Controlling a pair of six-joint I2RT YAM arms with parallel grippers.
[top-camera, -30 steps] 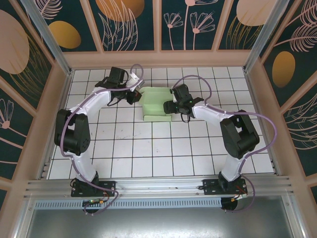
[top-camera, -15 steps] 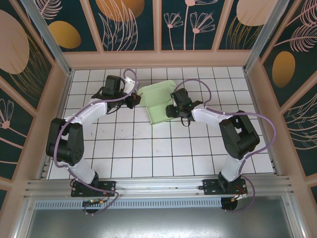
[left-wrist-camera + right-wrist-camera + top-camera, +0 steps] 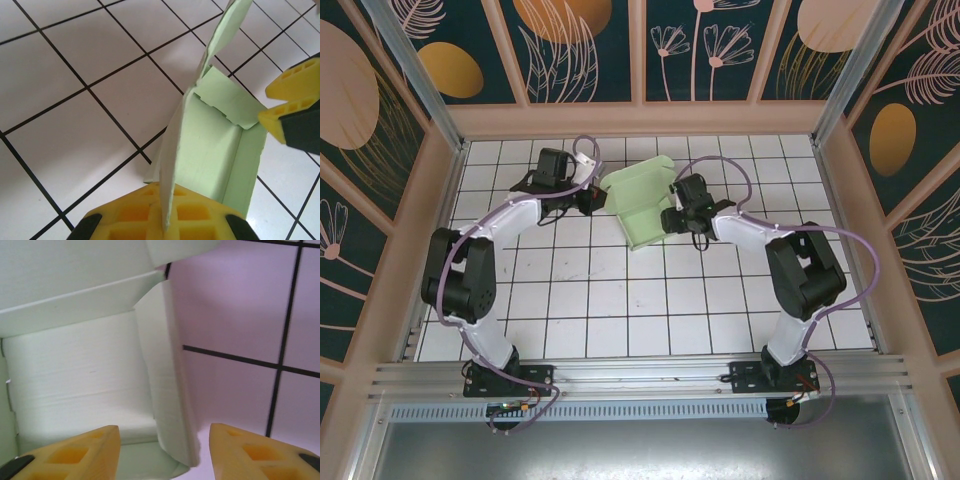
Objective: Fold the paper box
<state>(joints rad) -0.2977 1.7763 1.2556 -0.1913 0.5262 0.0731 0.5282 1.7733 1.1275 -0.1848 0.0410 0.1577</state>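
Because the card is thin and light, you should treat the paper box (image 3: 640,205) as a thing that bends before it resists. Seen from the near edge of the worktop (image 3: 620,310), the box lies beyond the middle, close to the far edge, about halfway between the left and right edges. It is half formed: a flat floor (image 3: 80,370) with walls standing along the creases, open on top. Nothing lies inside it as far as I can see; the floor is bare card.

The right fingers (image 3: 669,216) are at its right side, apart from each other. A short side flap (image 3: 165,370) stands in the gap between them, touching neither, I think. The left fingers (image 3: 150,220) are at its left side, pressed together on the edge of a tall wall (image 3: 172,150), so the thin card is clamped between them.

I judge that the card is stiff only along a fold. It will crumple if you squeeze the middle of a panel, and it slides easily on the smooth worktop. Take hold near a crease or at a flap's free edge, with one side holding the box down. Farthest away, the far flap (image 3: 227,30) rises loose and tilted, not yet tucked.
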